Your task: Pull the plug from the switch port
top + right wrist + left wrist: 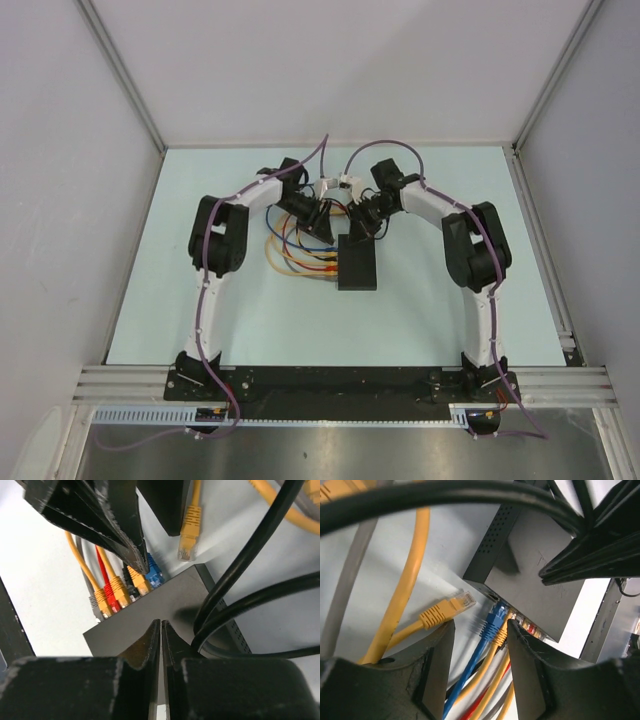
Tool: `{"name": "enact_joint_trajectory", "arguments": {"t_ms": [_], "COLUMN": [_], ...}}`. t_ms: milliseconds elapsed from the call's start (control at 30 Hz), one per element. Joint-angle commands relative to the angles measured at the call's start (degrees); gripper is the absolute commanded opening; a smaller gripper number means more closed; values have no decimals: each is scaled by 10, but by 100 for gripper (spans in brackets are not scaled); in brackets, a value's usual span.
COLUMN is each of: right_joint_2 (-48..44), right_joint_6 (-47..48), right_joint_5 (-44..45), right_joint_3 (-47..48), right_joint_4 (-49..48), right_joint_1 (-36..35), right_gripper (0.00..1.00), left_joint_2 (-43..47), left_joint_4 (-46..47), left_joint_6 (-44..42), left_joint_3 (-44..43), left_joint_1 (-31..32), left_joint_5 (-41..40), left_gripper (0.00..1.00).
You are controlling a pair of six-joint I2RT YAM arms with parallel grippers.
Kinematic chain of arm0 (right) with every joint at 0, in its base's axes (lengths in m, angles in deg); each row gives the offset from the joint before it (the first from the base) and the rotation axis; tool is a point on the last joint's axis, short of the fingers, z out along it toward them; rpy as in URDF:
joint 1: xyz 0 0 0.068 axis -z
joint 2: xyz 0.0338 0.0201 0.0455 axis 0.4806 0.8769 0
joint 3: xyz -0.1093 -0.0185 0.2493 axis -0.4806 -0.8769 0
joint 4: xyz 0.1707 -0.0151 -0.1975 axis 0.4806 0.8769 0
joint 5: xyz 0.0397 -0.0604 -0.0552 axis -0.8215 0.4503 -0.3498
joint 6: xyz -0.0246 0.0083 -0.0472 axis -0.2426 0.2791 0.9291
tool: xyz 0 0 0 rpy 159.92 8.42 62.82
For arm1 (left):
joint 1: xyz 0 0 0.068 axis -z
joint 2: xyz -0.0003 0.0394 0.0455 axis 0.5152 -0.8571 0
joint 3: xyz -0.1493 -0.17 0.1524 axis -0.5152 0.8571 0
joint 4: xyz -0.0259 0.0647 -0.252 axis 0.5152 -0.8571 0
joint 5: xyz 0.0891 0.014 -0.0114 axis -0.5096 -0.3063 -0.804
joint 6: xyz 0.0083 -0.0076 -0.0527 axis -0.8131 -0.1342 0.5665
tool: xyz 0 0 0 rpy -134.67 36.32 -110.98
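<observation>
**Ana:** What is closest to us?

**Ben:** The near edge of the table [200, 300], where both arms are bolted on; a bit farther in lies the switch [357, 265], flat on the table, about midway between the arms.

**Ana:** And the grippers?

**Ben:** Both hang over its far end. The right gripper [161, 625] has its fingers pushed together with only a thin slit; nothing is in it; its tips are right at the switch's top, but I cannot tell if they touch. The left gripper [480, 627] is about half open and pinches nothing; a blue plug [495, 616] shows in the gap, stuck in a port.

**Ana:** Is any plug out?

**Ben:** Yes; a loose yellow plug [451, 607] lies on the table just beside the switch's corner, in no port; a red plug [111, 596] sits farther along the row; a black cable [250, 580] loops over the switch.
</observation>
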Motion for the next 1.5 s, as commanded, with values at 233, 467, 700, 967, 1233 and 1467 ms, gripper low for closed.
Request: {"name": "enact_joint_trajectory", "arguments": {"t_ms": [233,467,700,967,1233,1467], "right_joint_2": [17,15,8,5,-1,0], "right_joint_6": [-3,-7,-6,-14,-13,-11], "right_joint_5": [51,64,81,105,111,113], "right_joint_3": [-16,-21,-31,-40,-47,-49], "right_joint_4": [-11,-16,-19,-27,-28,-28], "right_joint_1": [8,0,-4,-7,-10,-15], "right_gripper": [1,0,0,0,0,0], "left_joint_2": [-34,-56,-23,-12,-34,-49], "left_joint_4": [26,49,57,57,31,11], "left_joint_6": [19,52,54,46,26,11], "left_joint_3": [-47,-98,-63,-29,-38,-33], "left_joint_1": [-4,-27,-41,-33,-17,-1], "left_joint_5": [-22,-101,4,61,70,68], "left_gripper": [59,62,64,62,58,55]}}
